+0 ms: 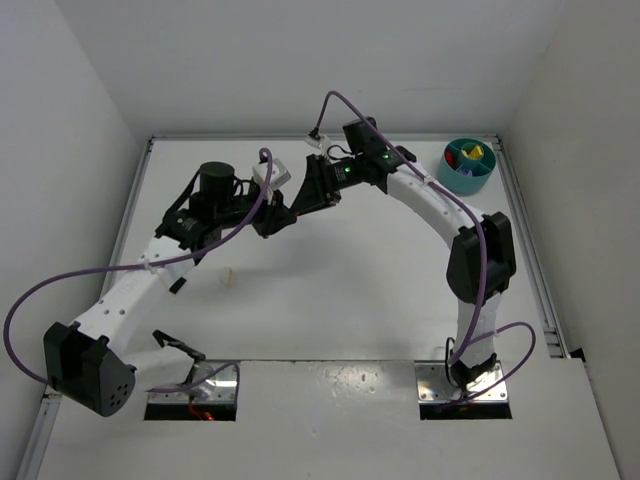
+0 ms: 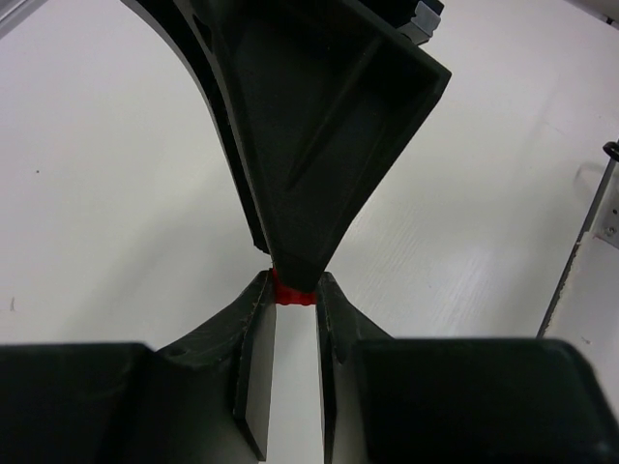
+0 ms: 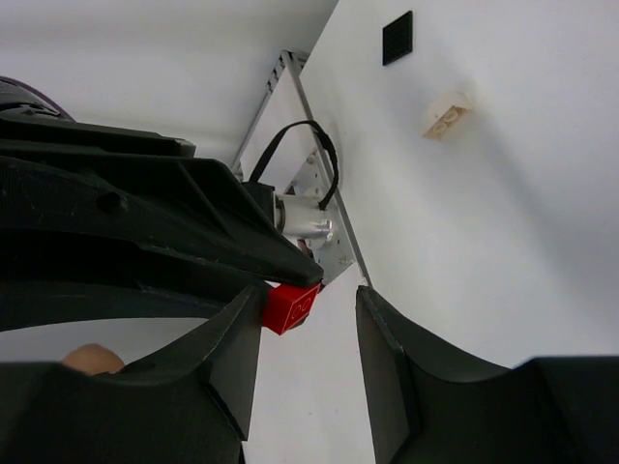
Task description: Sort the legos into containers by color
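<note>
The single red brick is light, stiff and slick, best squeezed across its flat sides. It hangs above the bench, pinched in the narrow left end effector. The right end effector is partly open, one finger touching the brick. One cream brick lies loose, well apart from the one teal dish.

Only a sliver of the red lego shows; the rest is hidden.
</note>
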